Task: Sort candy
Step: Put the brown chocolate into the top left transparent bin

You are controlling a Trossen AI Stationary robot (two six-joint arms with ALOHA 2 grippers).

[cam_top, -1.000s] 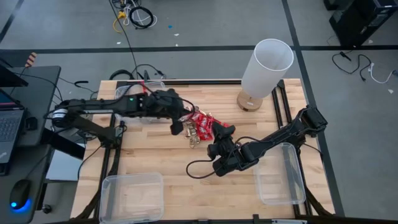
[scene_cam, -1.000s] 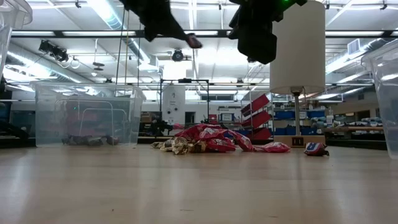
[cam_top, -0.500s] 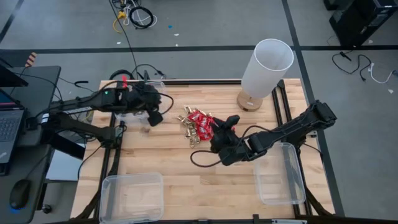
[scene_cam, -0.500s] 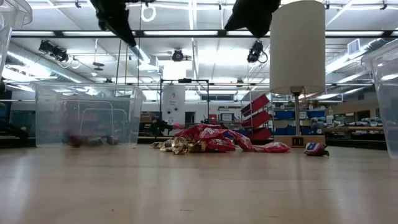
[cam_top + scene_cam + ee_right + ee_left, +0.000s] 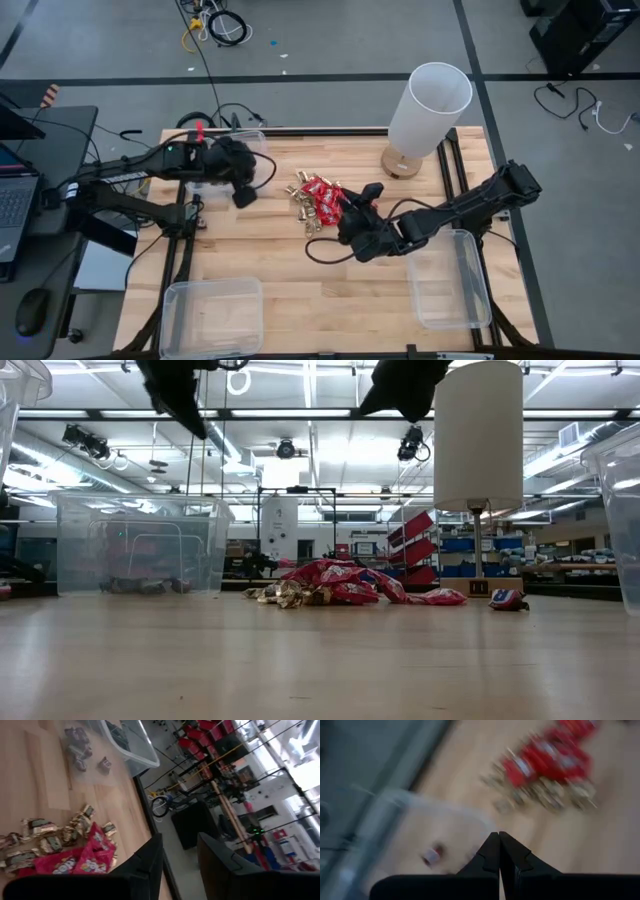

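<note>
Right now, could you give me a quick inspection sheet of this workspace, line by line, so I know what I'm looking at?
Surface: wooden table, bare wood in front.
Job's things: candy pile of red packets and gold pieces mid-table; one stray piece lies apart; dark bars lie in the back bin.
Clutter: white lamp at the back right; two clear front bins, nothing seen in them.
Grippers: left tool shut, above the back bin's edge; right tool open, beside the pile, holding nothing.
Cables: black loop on the right arm, held above the table; more on the floor.
Surroundings: a laptop desk to the left.
</note>
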